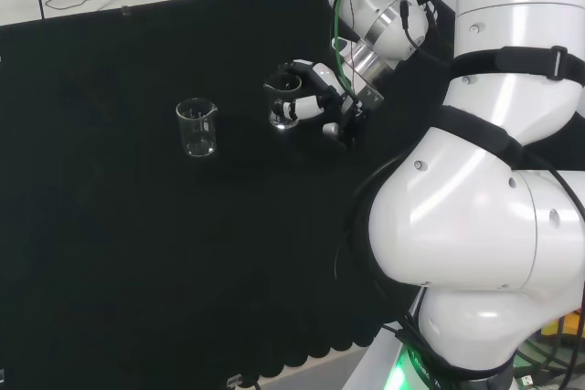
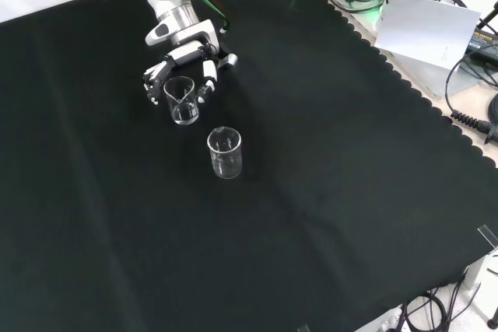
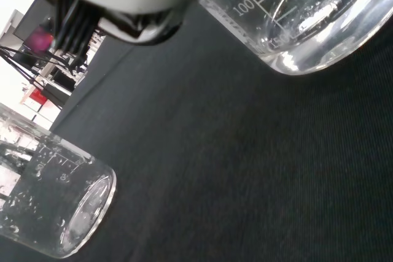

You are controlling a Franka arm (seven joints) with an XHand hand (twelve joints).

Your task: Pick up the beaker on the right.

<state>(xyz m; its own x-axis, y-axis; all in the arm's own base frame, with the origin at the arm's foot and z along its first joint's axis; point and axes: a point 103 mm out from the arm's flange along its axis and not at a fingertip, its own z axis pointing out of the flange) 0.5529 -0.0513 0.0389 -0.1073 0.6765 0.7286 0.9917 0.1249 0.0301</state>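
While its fingers curl round one clear glass beaker (image 1: pixel 284 103), the hand (image 1: pixel 315 102) does not grip it yet.

I see my glossy white rounded arm (image 1: pixel 475 226) with black bands, green cables at its wrist, and a black-and-white fingered hand (image 2: pixel 187 60).

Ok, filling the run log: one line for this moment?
hand: curled round right beaker | beaker: on cloth | other beaker: apart
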